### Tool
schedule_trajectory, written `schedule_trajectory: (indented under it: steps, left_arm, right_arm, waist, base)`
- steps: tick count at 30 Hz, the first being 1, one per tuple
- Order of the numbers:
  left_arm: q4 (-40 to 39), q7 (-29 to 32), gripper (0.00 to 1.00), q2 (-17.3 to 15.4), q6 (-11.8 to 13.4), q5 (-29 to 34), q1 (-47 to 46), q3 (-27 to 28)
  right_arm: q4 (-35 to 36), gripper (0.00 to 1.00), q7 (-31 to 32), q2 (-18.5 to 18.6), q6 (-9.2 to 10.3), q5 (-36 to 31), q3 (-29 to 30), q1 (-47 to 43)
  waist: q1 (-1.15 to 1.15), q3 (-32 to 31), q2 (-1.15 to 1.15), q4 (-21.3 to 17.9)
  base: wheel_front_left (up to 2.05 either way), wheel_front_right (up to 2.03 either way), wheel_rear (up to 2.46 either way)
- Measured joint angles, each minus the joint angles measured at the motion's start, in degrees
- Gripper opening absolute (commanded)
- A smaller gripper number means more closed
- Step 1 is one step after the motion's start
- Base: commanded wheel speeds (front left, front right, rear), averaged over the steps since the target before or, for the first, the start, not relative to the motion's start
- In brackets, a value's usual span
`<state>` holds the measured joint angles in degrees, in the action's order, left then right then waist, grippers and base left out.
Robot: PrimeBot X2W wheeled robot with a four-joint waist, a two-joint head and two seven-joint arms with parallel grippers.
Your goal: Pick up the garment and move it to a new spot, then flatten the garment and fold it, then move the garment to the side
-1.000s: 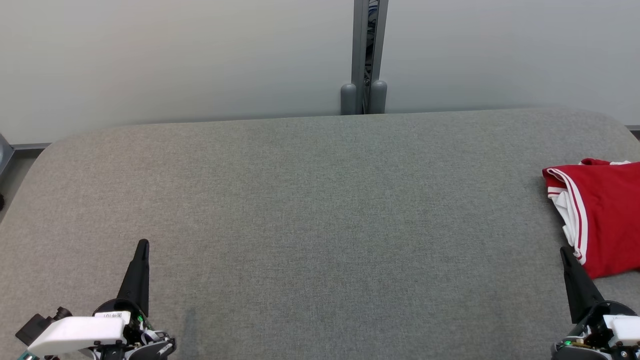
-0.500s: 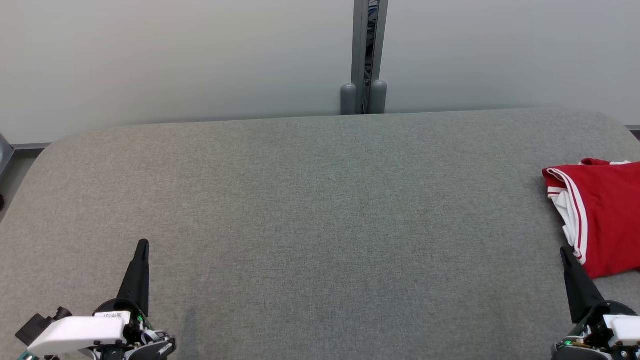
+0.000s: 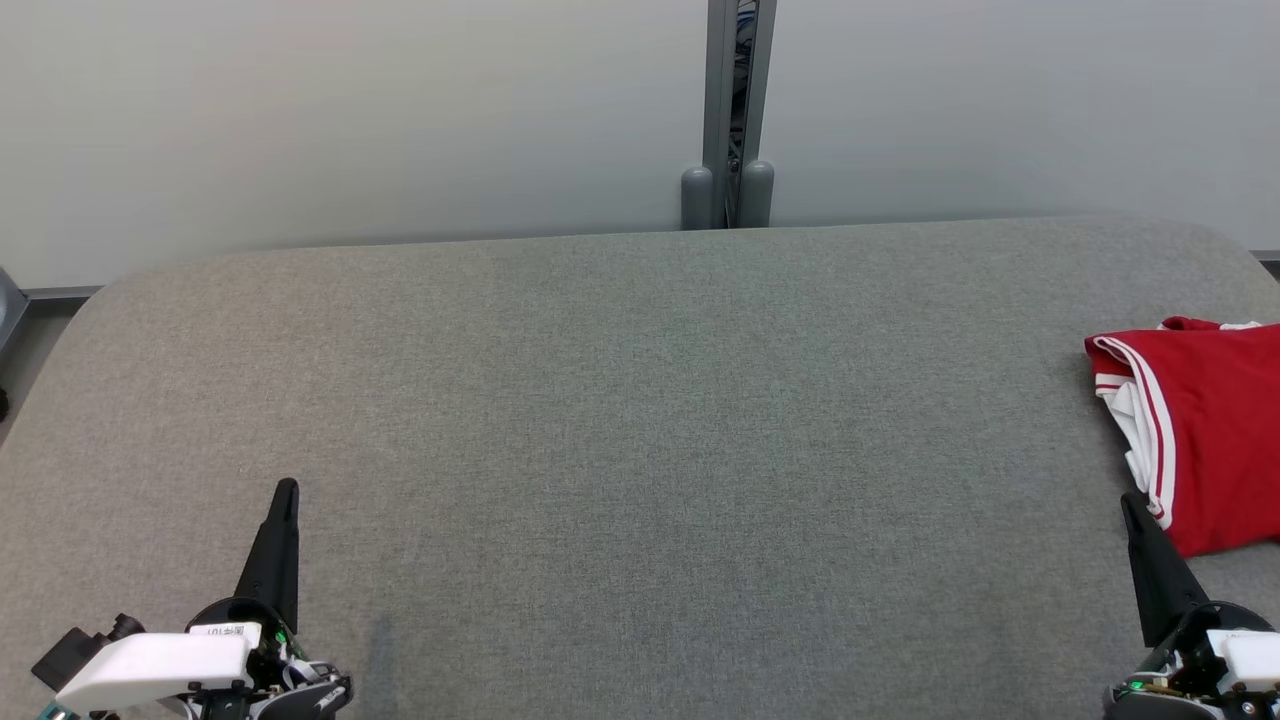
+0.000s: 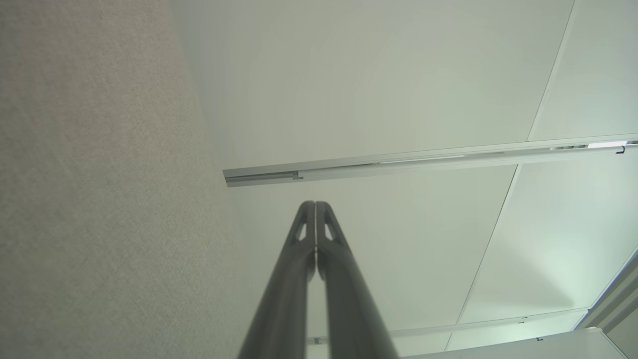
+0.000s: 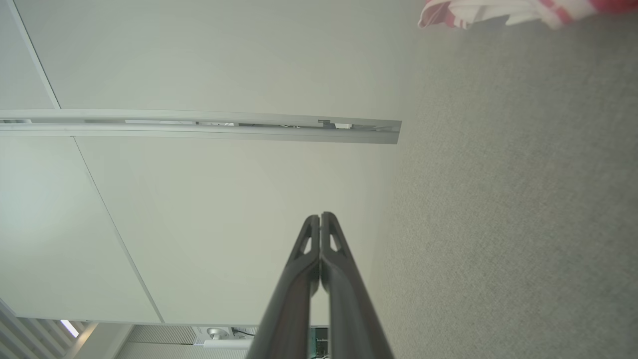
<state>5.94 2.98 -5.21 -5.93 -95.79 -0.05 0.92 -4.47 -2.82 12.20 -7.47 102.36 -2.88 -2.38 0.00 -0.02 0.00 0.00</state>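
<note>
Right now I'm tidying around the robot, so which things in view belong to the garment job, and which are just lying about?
Job:
- garment, red with white-striped trim, lying at the right end of the grey cushion
- left gripper, shut, empty
- right gripper, shut, empty

Just there:
- grey cushion, the work surface only
- grey post behind it

The garment (image 3: 1205,430) runs off the head view's right edge, lettering unseen.
</note>
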Motion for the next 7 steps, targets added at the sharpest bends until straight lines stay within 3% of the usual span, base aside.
schedule_trajectory:
  steps: [7]
  left_arm:
    - [0.0,0.0,0.0,0.0,0.0,0.1,0.0,0.1]
  right_arm:
    - [0.0,0.0,-0.1,0.0,0.0,0.0,-0.1,0.0]
  waist:
    - [0.0,0.0,0.0,0.0]
  base:
    - [0.0,0.0,0.0]
